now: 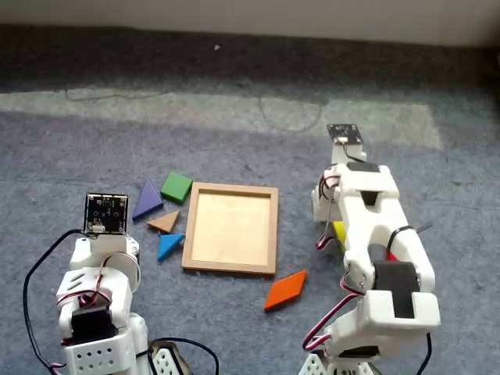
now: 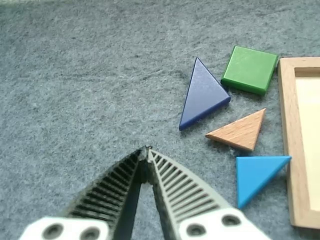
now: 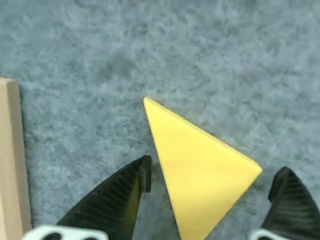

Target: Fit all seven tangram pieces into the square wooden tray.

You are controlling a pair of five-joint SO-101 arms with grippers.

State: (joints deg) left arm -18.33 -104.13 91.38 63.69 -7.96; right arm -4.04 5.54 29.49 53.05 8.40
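As my right pincer [image 3: 215, 174] straddled the yellow triangular piece [image 3: 200, 165], jaws apart, the square wooden tray [image 1: 233, 188] lay at nine o'clock.

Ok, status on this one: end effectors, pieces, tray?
Left end effector shut, empty, above carpet. Right end effector open, straddling yellow triangle. Wooden tray holds no piece yet. Bare carpet between triangle and tray.

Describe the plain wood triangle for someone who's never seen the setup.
Start at the square wooden tray. Beside its left edge, the wood triangle lies between the purple triangle and the light blue triangle. It alone is unpainted, tan like the tray.
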